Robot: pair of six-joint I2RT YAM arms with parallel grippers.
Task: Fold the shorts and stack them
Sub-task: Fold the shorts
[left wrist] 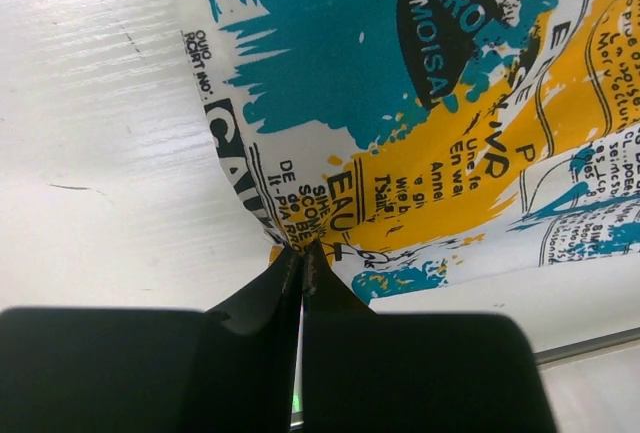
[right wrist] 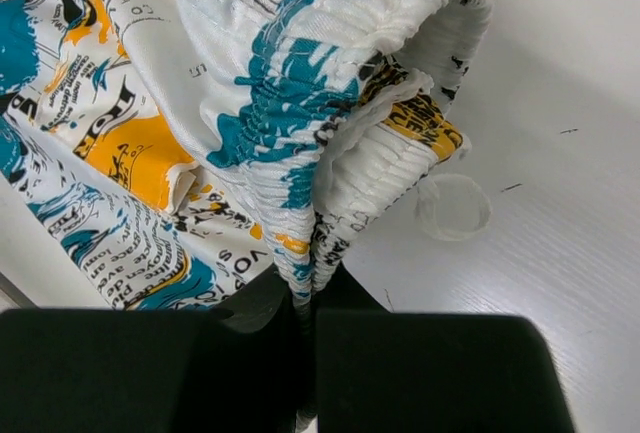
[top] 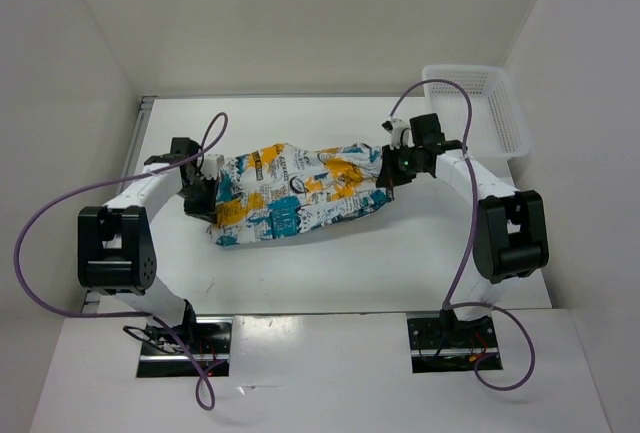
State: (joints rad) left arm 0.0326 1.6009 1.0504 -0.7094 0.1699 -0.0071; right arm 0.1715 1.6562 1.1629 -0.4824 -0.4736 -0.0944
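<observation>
The printed shorts (top: 295, 193) are stretched sideways over the middle of the table between my two grippers. My left gripper (top: 200, 191) is shut on the shorts' left edge; in the left wrist view its tips (left wrist: 302, 250) pinch the hem of the fabric (left wrist: 420, 103). My right gripper (top: 392, 168) is shut on the right end; in the right wrist view its jaws (right wrist: 312, 288) clamp the gathered elastic waistband (right wrist: 300, 103). The lower part of the shorts sags toward the table.
A white mesh basket (top: 480, 108) stands at the back right corner, just behind the right arm. White walls enclose the table on the left, back and right. A purple cable (top: 215, 133) loops over each arm.
</observation>
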